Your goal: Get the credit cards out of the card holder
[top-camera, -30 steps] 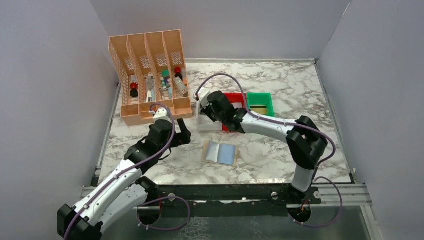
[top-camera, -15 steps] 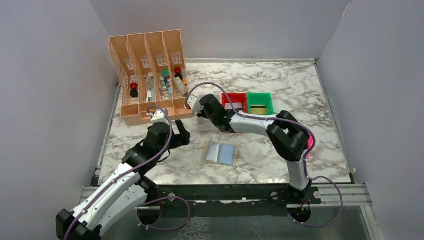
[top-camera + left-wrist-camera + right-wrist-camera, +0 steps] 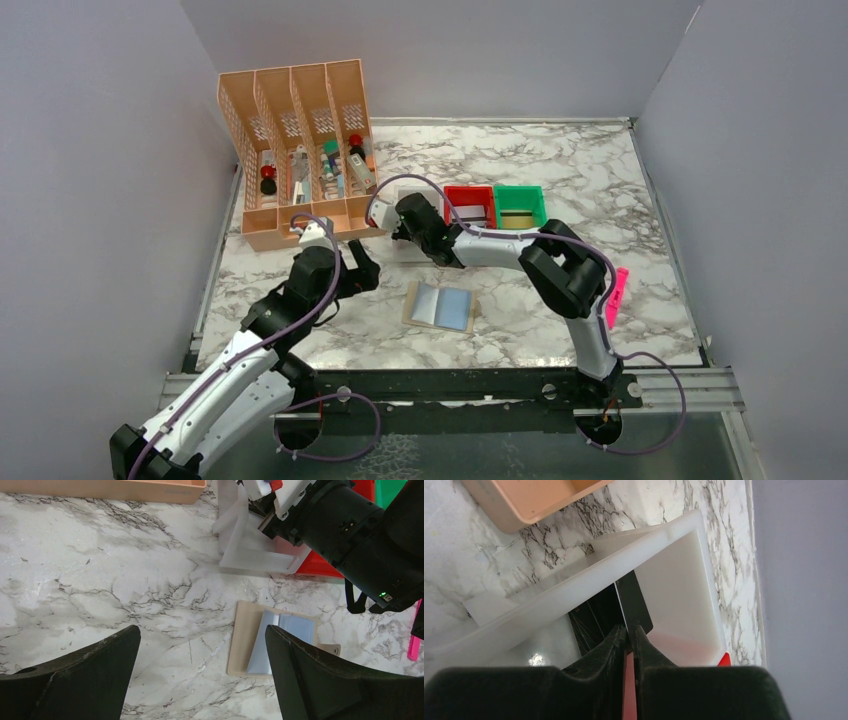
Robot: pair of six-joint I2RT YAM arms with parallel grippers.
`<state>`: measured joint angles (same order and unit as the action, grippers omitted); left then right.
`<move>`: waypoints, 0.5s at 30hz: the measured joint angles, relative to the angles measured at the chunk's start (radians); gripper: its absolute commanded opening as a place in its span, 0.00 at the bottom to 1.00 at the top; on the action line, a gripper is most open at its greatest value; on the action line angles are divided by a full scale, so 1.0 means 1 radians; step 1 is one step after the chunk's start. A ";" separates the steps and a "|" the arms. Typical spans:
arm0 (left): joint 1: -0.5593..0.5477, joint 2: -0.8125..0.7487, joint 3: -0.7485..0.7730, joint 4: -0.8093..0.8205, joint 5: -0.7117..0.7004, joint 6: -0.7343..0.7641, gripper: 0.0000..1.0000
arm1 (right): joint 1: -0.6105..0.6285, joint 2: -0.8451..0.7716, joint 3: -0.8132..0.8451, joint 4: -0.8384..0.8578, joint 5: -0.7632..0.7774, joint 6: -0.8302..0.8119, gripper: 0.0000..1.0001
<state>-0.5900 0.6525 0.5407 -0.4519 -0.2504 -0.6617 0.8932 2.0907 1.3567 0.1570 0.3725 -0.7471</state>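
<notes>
Right wrist view had the right gripper (image 3: pixel 629 629) pinching the black card (image 3: pixel 636 605) down inside the white bin (image 3: pixel 674 580), so a low, gentle release looked best, while the left gripper (image 3: pixel 202 630) gaped wide near the open card holder (image 3: pixel 272 642).

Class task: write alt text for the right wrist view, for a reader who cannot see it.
The right claw pinches a black card over the white bin; an orange organizer sits beyond.

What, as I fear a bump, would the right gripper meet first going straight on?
Likely the floor of the white bin; the black card in the right gripper would touch first. Depth unclear.
</notes>
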 measured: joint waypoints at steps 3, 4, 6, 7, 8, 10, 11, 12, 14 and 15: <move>0.000 -0.010 -0.005 0.000 0.000 -0.007 0.99 | 0.000 0.000 0.001 -0.016 -0.012 0.023 0.30; 0.000 -0.010 -0.008 0.000 0.000 -0.008 0.99 | 0.000 0.000 0.003 -0.027 -0.018 0.034 0.37; 0.000 -0.010 -0.012 0.000 0.000 -0.009 0.99 | 0.000 0.000 0.006 -0.051 -0.029 0.062 0.39; 0.000 -0.011 -0.013 -0.001 0.000 -0.010 0.99 | 0.000 0.000 0.009 -0.065 -0.035 0.075 0.39; 0.000 -0.011 -0.014 -0.001 0.001 -0.011 0.99 | 0.000 -0.002 0.011 -0.080 -0.045 0.092 0.39; 0.000 -0.011 -0.014 -0.001 0.003 -0.013 0.99 | 0.000 -0.014 0.011 -0.109 -0.059 0.128 0.39; 0.000 -0.012 -0.015 -0.001 0.005 -0.014 0.99 | 0.000 -0.025 0.011 -0.122 -0.066 0.150 0.39; 0.000 -0.013 -0.016 0.000 0.007 -0.016 0.99 | 0.000 -0.040 0.011 -0.135 -0.072 0.174 0.39; 0.000 -0.013 -0.017 0.000 0.016 -0.021 0.99 | 0.000 -0.091 0.003 -0.158 -0.078 0.245 0.39; 0.000 -0.013 -0.018 0.000 0.019 -0.025 0.99 | 0.000 -0.119 -0.005 -0.161 -0.078 0.279 0.39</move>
<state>-0.5903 0.6392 0.5224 -0.4519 -0.2317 -0.6865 0.8932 1.9717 1.3521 -0.0044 0.2943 -0.4679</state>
